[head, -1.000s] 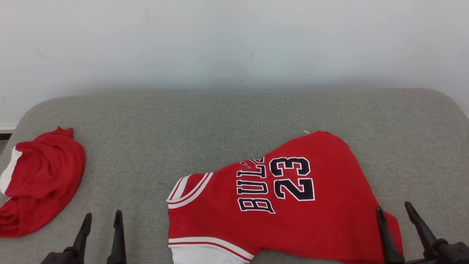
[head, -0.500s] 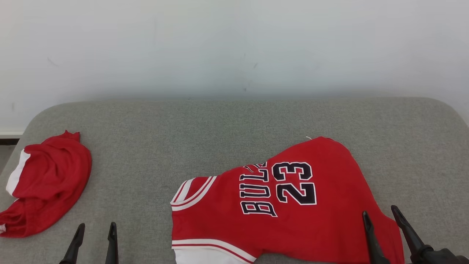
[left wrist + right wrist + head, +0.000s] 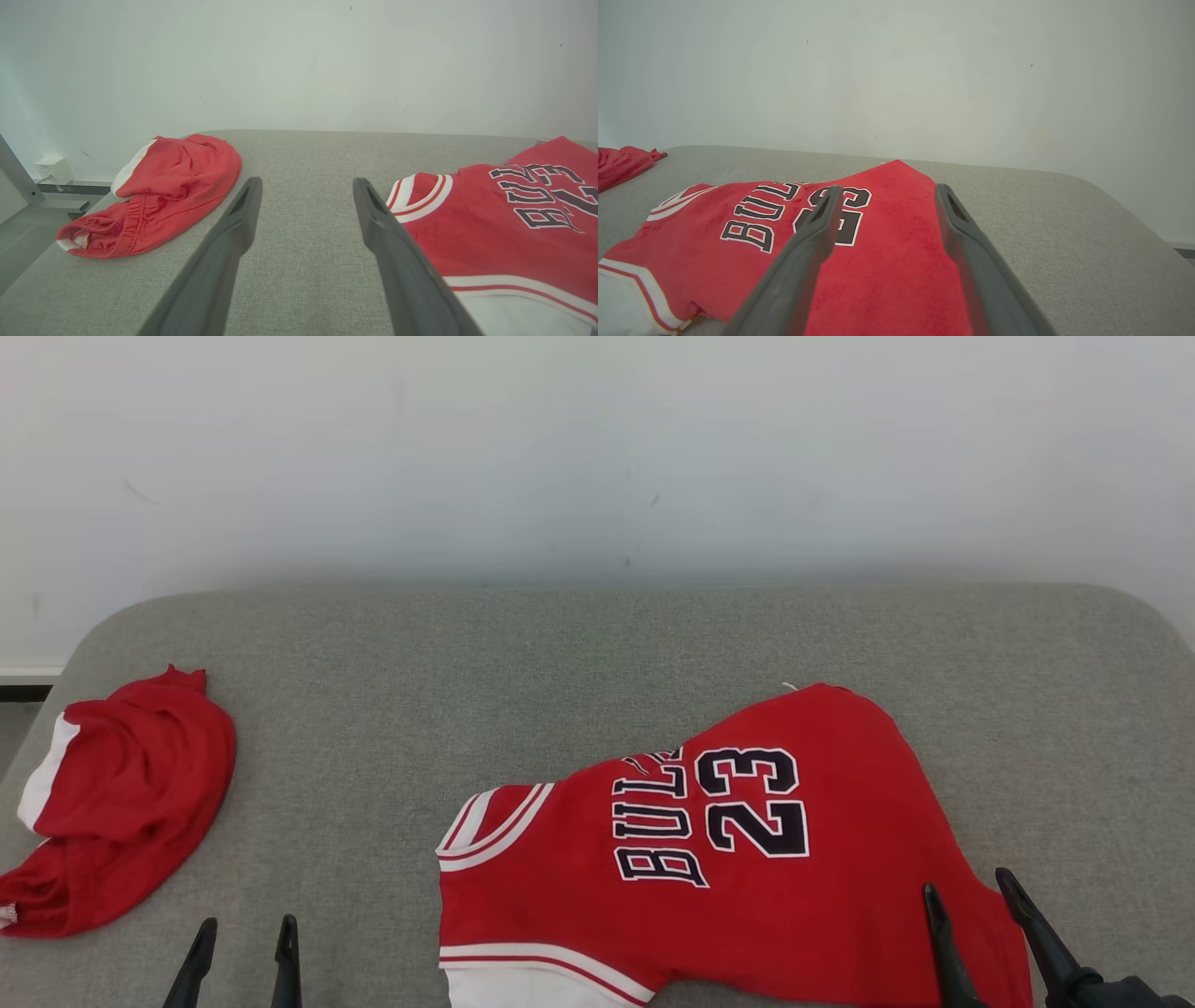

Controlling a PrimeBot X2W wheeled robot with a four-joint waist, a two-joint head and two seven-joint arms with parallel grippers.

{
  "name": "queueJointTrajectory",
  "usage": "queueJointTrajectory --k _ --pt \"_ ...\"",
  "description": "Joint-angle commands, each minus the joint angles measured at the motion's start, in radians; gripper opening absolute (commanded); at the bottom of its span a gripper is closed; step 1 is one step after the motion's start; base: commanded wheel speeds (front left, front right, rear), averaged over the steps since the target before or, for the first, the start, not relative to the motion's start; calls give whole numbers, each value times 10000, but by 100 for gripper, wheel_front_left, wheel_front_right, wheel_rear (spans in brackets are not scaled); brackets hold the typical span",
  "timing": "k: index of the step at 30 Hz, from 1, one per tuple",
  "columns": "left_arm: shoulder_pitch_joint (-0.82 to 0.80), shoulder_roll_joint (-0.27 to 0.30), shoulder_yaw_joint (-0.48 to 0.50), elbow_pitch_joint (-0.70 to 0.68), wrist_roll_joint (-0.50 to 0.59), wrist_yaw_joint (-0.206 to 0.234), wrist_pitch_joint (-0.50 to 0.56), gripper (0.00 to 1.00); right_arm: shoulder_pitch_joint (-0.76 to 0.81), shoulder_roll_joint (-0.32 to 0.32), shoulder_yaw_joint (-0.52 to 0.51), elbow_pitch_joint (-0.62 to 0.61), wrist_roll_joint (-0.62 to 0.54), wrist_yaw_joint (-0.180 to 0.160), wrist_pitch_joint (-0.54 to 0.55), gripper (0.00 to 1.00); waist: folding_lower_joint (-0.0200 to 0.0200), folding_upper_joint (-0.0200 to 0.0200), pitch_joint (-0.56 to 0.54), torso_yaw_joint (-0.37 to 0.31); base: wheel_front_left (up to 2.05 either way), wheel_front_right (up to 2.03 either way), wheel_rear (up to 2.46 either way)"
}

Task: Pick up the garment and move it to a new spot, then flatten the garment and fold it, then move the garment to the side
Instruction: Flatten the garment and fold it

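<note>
Head view, nearest first: the left hand point(image 3: 247, 924) is spread wide and holds nothing, poised over the bare grey table point(image 3: 467, 663). The right hand point(image 3: 966, 882) is released too, fingers apart over the near right corner of the red jersey point(image 3: 747, 896), with no cloth between them. The jersey spreads ahead and to the left of that hand, number 23 showing. Farther out, left of the left hand, red shorts point(image 3: 121, 803) lie crumpled by the table's edge. Beyond stands a pale wall point(image 3: 597, 457).
</note>
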Motion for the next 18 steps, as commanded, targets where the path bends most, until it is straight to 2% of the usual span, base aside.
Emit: queueJointTrajectory --k 1,7,15,18 --pt "14 -17 0 -28 66 18 -8 100 25 -15 15 21 -24 9 -10 100 1 0 9 -8 0 0 0" --pt "2 -79 -204 185 -200 18 -7 100 100 -83 22 285 -17 9 -9 100 1 0 65 -60 0 0 0" --pt "311 202 -2422 1743 -1111 17 -7 100 236 -526 -344 1966 361 9 -9 100 1 0 361 -26 0 0 0" --pt "239 188 -2976 2343 -1450 19 -7 100 133 -575 -548 2386 532 9 -11 100 1 0 551 -4 0 0 0"
